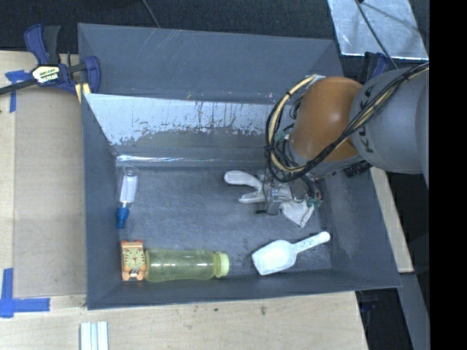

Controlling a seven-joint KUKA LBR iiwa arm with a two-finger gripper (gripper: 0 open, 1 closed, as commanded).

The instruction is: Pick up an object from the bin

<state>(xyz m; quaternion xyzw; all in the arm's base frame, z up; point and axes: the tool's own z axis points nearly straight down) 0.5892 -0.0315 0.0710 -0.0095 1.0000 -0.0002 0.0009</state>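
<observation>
My gripper (246,188) hangs low over the bin's floor, right of the middle. The two pale fingers (237,177) that point left and stand apart are those of a white glove lying under it. The glove's crumpled white end with a bit of green (298,211) lies just right of the gripper's body, partly under it. A white plastic scoop (286,254) lies on the floor in front of the gripper, its handle pointing up and right.
A green see-through bottle with a pale yellow-green cap (179,264) lies on its side along the front wall. A small clear tube with a blue cap (125,197) lies by the left wall. The arm with its orange cover and cables fills the bin's right rear.
</observation>
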